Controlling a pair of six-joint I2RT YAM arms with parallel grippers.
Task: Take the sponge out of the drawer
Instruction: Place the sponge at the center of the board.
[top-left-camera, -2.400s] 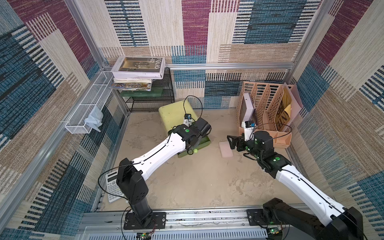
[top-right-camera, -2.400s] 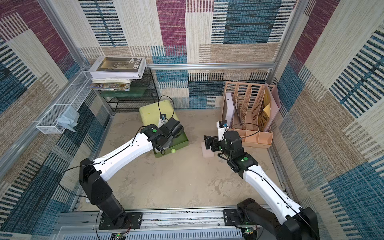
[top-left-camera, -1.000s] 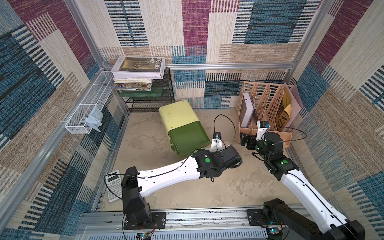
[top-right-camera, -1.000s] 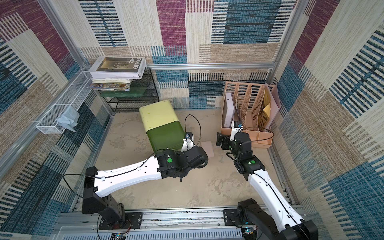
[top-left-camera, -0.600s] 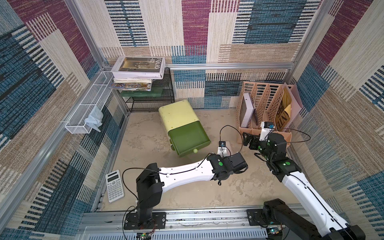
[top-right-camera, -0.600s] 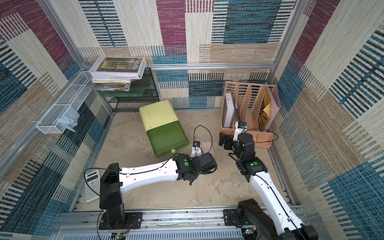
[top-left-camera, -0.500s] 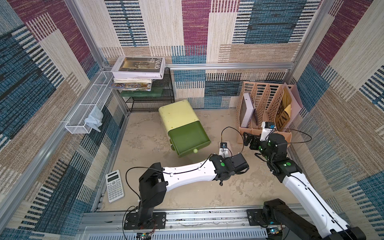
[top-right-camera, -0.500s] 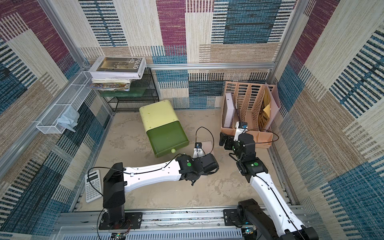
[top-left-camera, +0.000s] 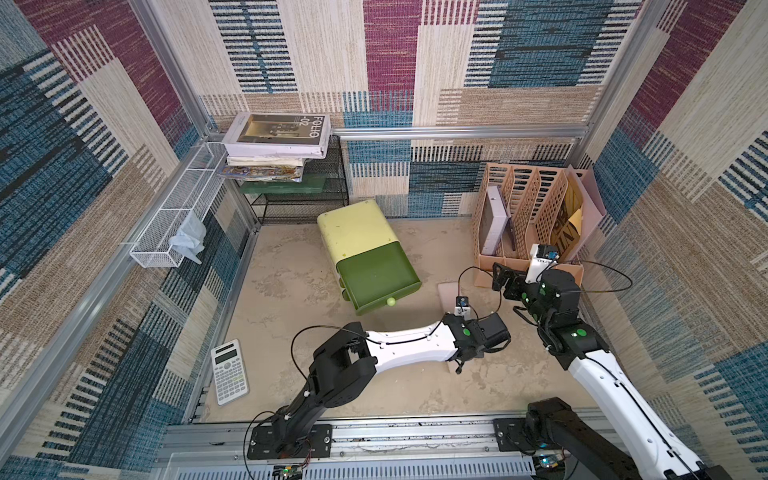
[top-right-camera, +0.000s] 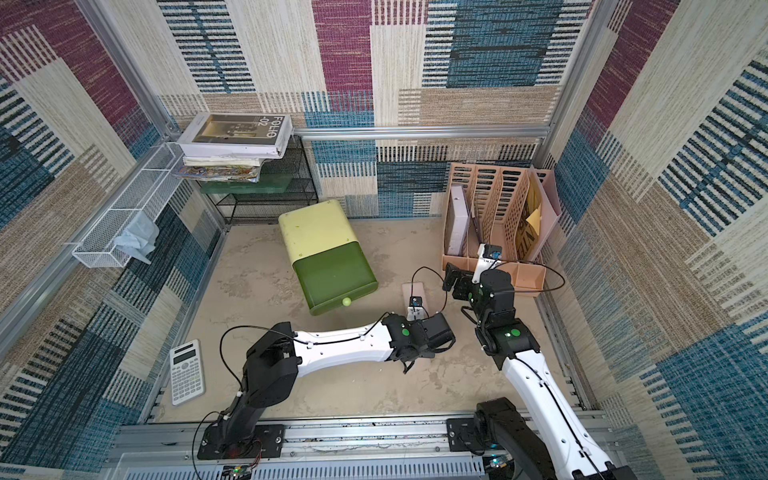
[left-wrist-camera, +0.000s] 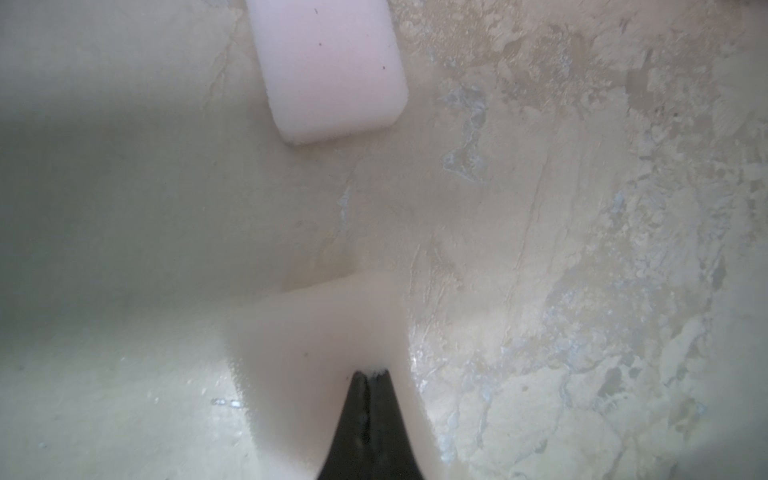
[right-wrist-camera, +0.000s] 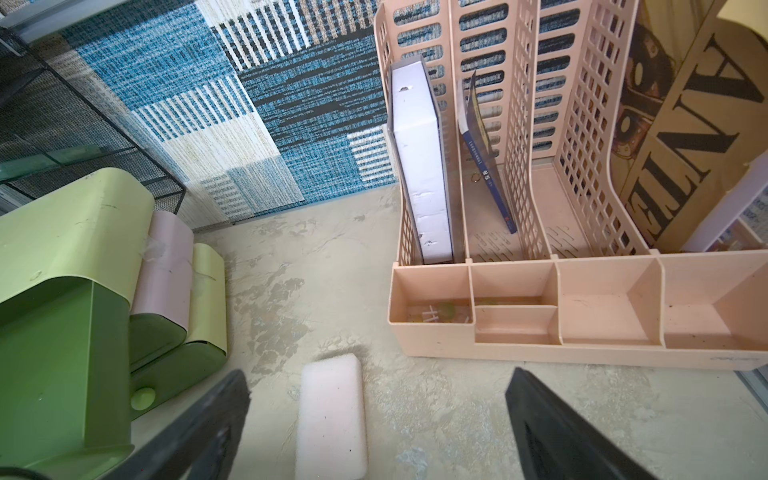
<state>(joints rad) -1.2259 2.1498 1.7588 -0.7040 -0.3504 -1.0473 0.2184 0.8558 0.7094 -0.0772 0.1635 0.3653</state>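
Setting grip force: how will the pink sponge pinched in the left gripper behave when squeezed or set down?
Probably soft: the sponge dents inward where the shut left gripper pinches it. Likely light foam, judging by that give. Its flat, blocky shape should not roll.

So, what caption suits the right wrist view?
Open right claw near a pale pink rectangular foam sponge lying on the beige table, beside the open green drawer.

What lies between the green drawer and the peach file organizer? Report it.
A pink sponge lies flat on the table between the drawer and the organizer, touching neither. The right wrist view shows it plainly; both top views do too.
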